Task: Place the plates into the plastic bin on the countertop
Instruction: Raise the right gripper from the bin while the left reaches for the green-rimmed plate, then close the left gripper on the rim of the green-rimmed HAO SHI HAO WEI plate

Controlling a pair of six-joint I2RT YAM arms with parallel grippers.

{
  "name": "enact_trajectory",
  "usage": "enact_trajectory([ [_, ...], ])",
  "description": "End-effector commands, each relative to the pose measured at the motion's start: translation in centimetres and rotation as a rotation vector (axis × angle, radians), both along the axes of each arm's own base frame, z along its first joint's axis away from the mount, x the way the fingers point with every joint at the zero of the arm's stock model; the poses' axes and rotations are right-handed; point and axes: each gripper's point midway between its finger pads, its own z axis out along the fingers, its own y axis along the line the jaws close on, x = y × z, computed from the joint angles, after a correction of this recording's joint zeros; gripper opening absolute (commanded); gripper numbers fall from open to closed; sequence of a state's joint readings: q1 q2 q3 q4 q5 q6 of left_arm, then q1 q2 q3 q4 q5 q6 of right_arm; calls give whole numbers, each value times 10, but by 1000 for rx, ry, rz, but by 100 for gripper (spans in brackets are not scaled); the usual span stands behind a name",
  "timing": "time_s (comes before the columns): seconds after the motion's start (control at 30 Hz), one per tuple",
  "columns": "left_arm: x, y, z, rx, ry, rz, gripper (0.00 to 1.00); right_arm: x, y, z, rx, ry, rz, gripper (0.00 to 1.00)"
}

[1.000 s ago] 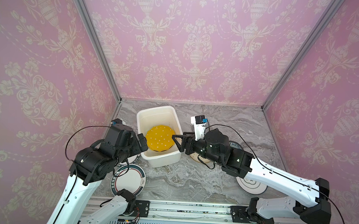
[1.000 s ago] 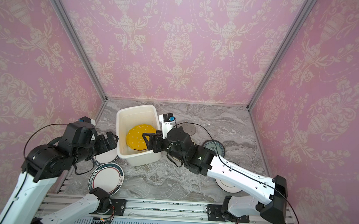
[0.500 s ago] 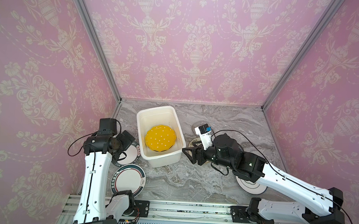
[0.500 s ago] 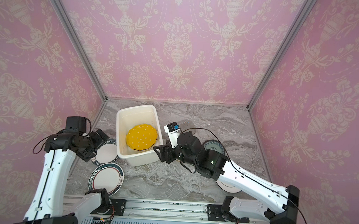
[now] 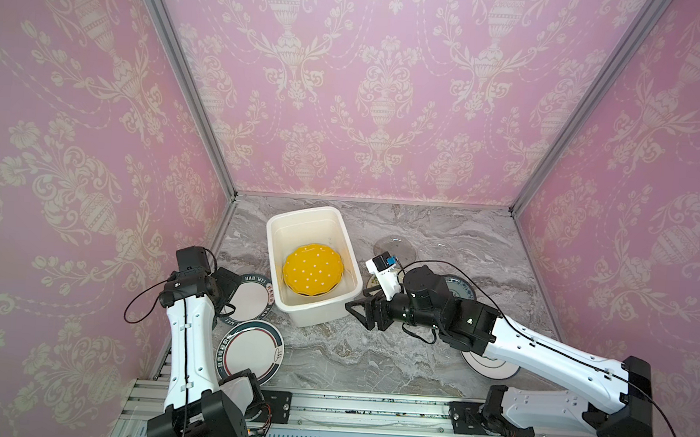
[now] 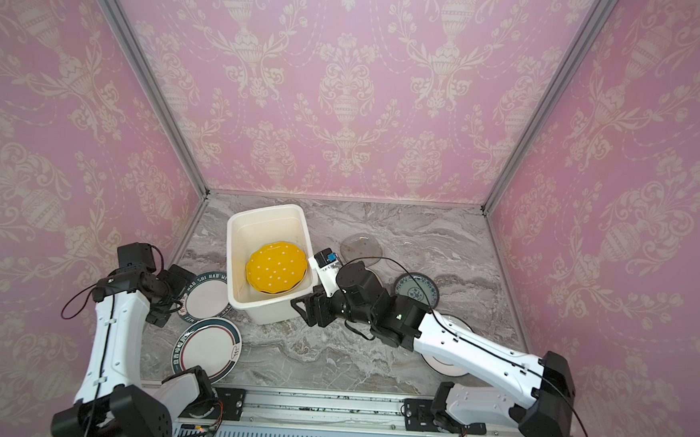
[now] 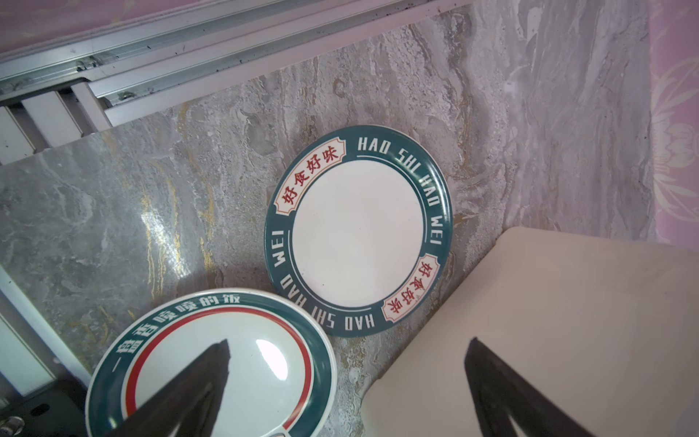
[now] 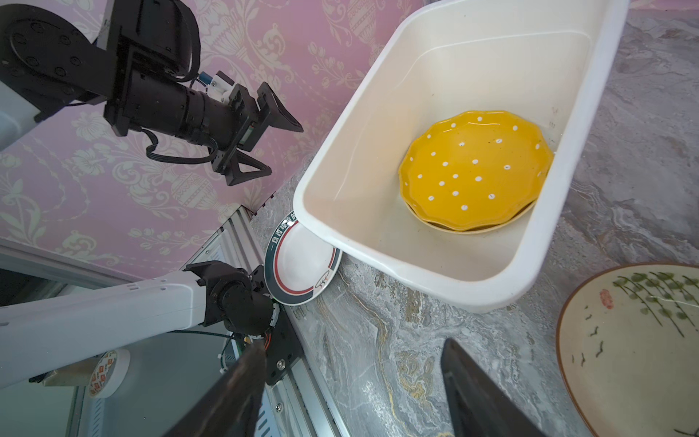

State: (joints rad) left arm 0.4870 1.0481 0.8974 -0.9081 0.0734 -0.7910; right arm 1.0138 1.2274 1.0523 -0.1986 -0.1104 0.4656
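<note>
Left gripper, at the lower left of both top views, is hanging with its jaws spread wide and is grasping nothing; in the left wrist view its two dark fingers are framing only empty space. Just beside it, the lettered green-rimmed plate is lying flat on the countertop. The red-ringed plate is lying next to that plate, toward the bottom of the frame.

Right gripper, at centre frame, is pointing toward the near right corner of the plastic bin. Its jaws are also standing apart and holding nothing, as the right wrist view shows. The bin is sitting at the centre left of both top views. Inside it, the dotted yellow plate is resting on a paler plate.

A green-sprig plate is lying at the lower right of the right wrist view. To the right of the bin in a top view, a grey glass plate, a blue-patterned plate and a white dark-rimmed plate are lying on the countertop, the last partly under the right arm.
</note>
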Motion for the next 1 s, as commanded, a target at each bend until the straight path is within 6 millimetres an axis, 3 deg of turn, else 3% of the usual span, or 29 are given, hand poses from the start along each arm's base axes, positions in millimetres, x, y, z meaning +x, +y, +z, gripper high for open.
enact_trajectory([
  [0.0,4,9,-17,12,-13,-4,99,4,10,16,42,-12,47,74],
  [0.23,-7,17,-51,1,50,1,99,14,17,10,21,43,84,74],
  [0.3,-6,21,-50,9,40,7,99,17,21,21,39,38,94,74],
  [0.33,-15,20,-60,6,69,15,99,19,21,19,34,45,94,74],
  [0.43,-20,26,-63,42,74,28,99,21,22,14,19,66,97,73],
  [0.67,-7,23,-87,0,68,-22,99,24,27,12,11,95,99,74],
  [0.97,5,15,-99,-22,-2,-85,91,24,35,-5,-32,150,127,73],
])
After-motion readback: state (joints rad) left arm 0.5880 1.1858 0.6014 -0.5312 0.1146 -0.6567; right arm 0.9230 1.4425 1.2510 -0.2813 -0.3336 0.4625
